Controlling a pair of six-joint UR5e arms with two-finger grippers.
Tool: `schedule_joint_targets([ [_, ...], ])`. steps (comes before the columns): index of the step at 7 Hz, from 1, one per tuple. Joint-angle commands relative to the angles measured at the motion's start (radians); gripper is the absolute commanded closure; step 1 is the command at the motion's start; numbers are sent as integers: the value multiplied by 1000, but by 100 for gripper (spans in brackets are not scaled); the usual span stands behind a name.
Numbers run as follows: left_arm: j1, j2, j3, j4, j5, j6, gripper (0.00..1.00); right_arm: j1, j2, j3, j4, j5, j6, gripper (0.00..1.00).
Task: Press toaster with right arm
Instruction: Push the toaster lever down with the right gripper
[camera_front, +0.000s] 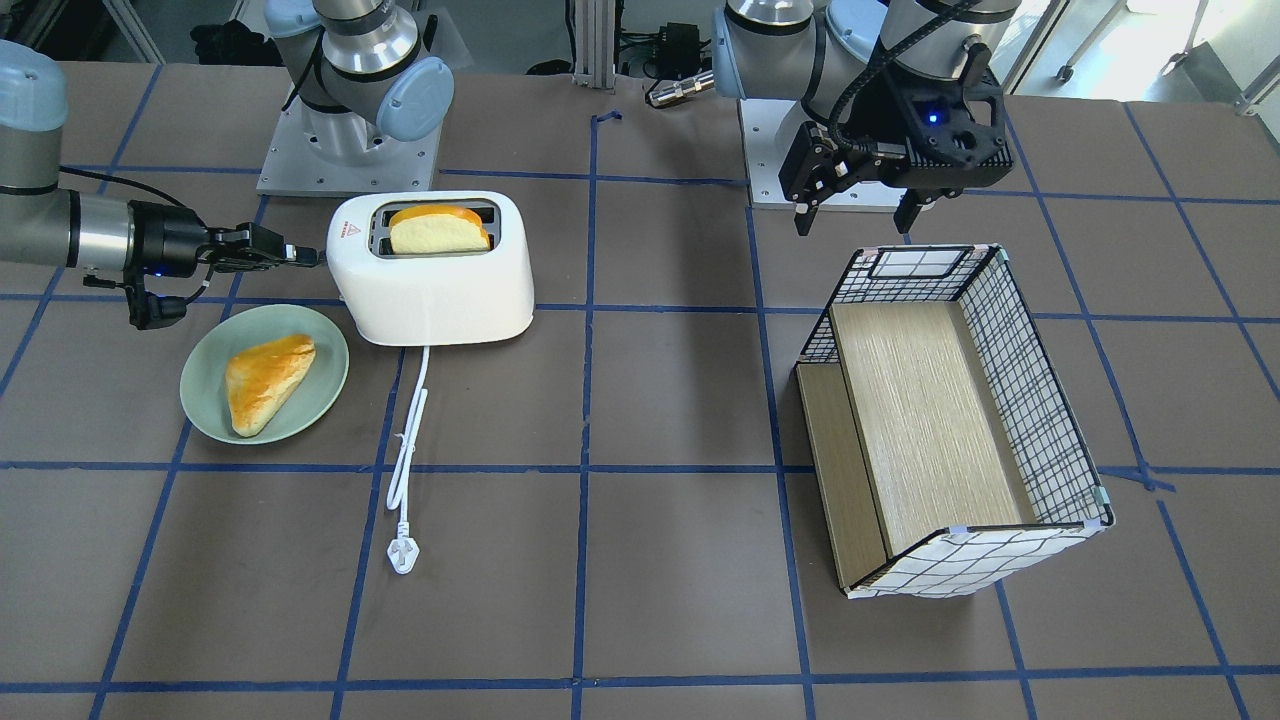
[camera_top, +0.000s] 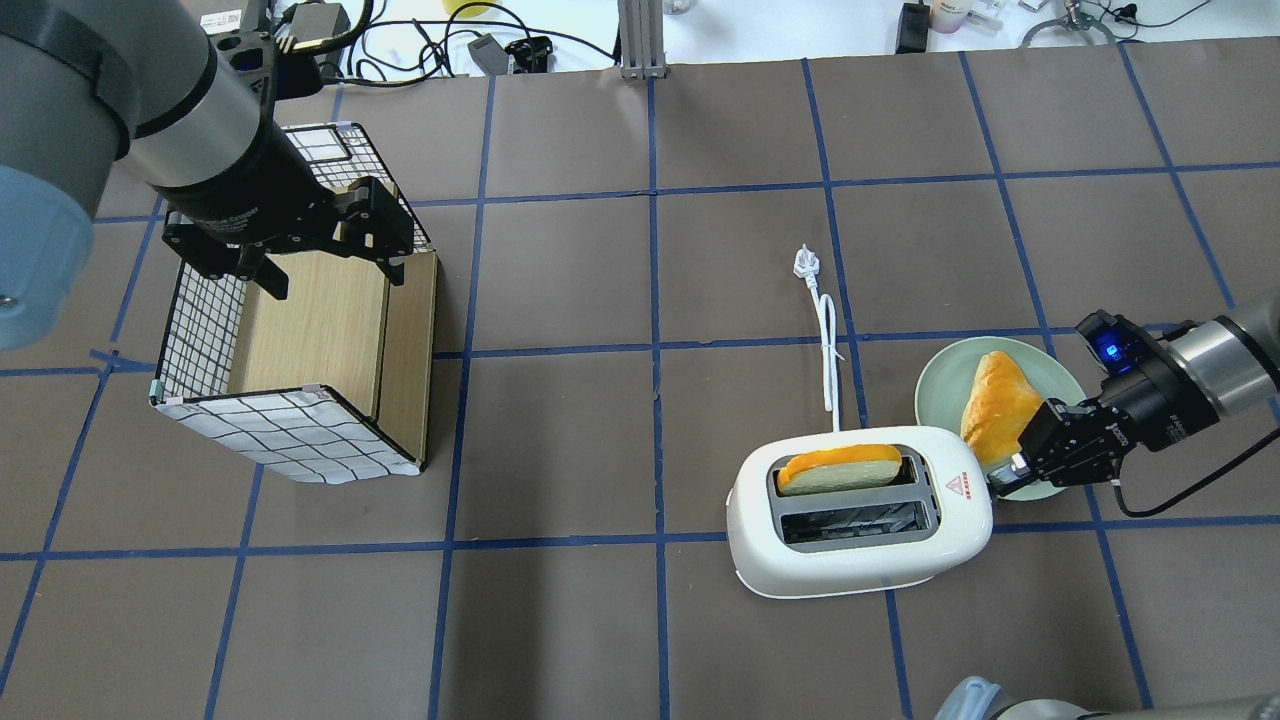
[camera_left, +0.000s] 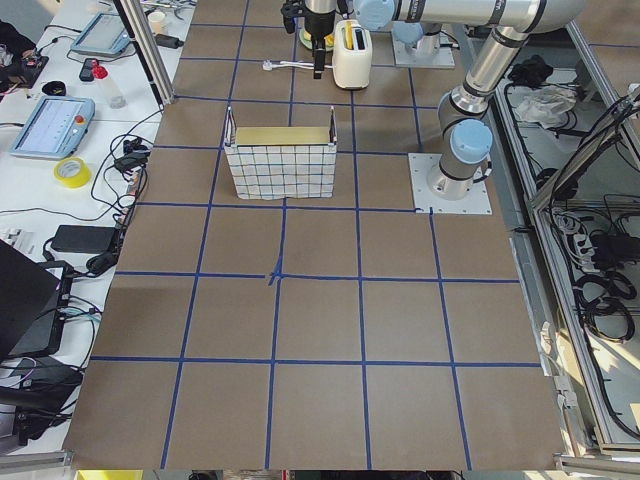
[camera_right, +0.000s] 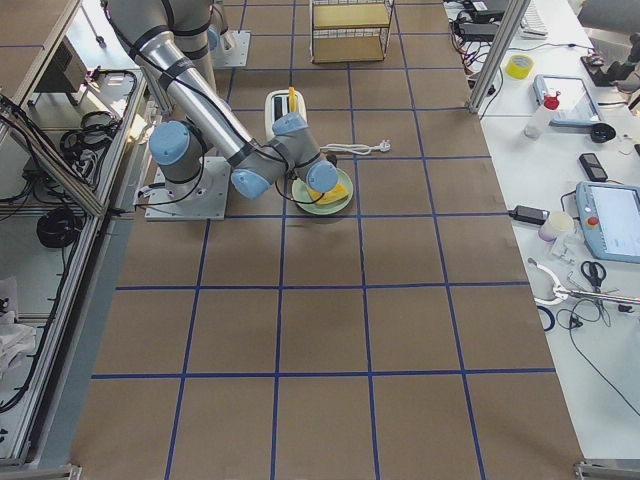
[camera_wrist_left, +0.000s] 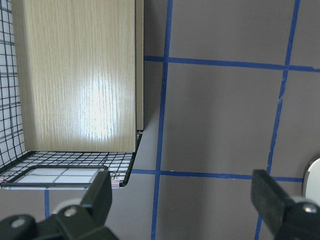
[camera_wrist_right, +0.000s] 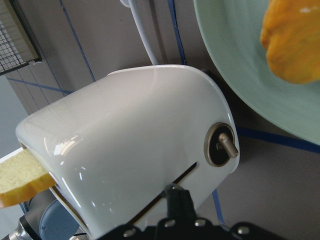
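The white toaster (camera_front: 430, 280) stands on the table with a slice of bread (camera_front: 440, 230) in one slot; it also shows in the overhead view (camera_top: 860, 545). My right gripper (camera_front: 300, 256) is shut, its tip against the toaster's end by the red triangle sticker (camera_top: 960, 486). In the right wrist view the shut fingertips (camera_wrist_right: 175, 197) sit at the lever slot on the toaster's end (camera_wrist_right: 135, 140), beside a round knob (camera_wrist_right: 222, 147). The lever itself is hidden. My left gripper (camera_front: 855, 205) is open and empty above the wire basket (camera_front: 1030, 390).
A green plate (camera_front: 200, 400) with a pastry (camera_front: 268, 380) lies right beside the toaster, under my right wrist. The toaster's white cord and plug (camera_front: 405, 555) trail towards the operators' side. The basket (camera_top: 200, 320) stands under my left gripper (camera_top: 330, 270).
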Motion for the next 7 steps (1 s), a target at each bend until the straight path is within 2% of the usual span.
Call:
schedule_joint_targets([
  [1, 0, 0, 1, 0, 1, 0, 0, 0, 2, 33, -41, 0, 20, 100],
  [3, 0, 0, 1, 0, 1, 0, 0, 0, 0, 27, -41, 0, 23, 100],
  [5, 0, 0, 0, 0, 1, 0, 0, 0, -12, 5, -35, -23, 105, 100],
  [7, 0, 0, 0, 0, 1, 0, 0, 2, -16, -57, 27, -43, 117, 100],
])
